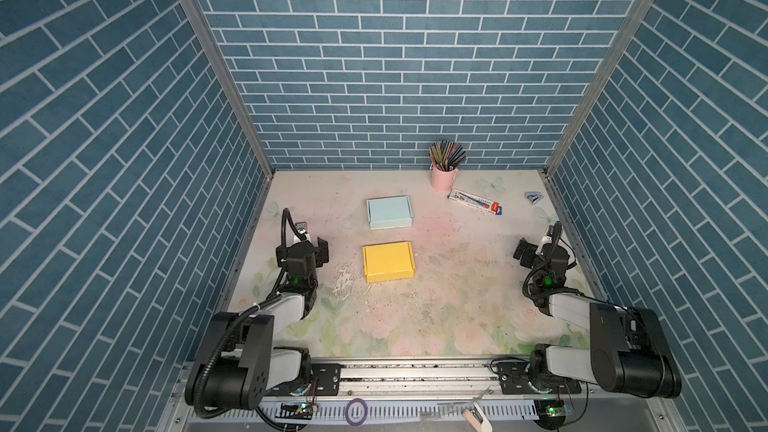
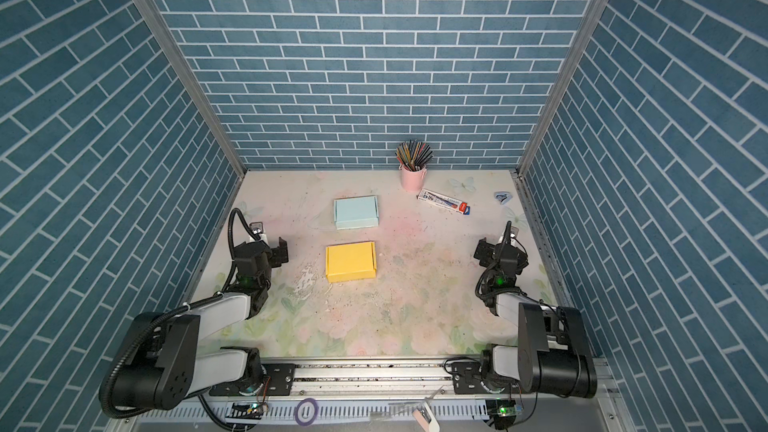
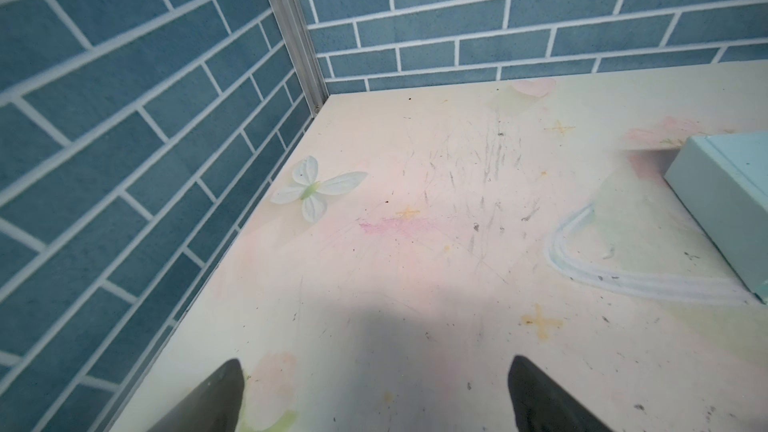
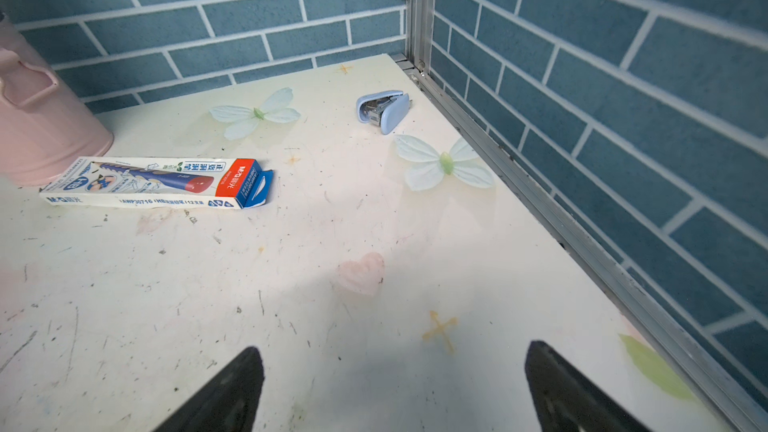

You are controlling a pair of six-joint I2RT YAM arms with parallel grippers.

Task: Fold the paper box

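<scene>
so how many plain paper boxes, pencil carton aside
2: yellow box mid-table; light blue box just behind it, toward the back wall. None seems hidden.

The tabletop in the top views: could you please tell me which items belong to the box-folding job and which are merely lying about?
Job: yellow paper box; light blue paper box; left pincer and right pincer, both open and empty.
Lying about: pink cup of pencils; pencil carton; small blue stapler.

2 top views overlook table (image 1: 457, 305); 2 wrists near.
</scene>
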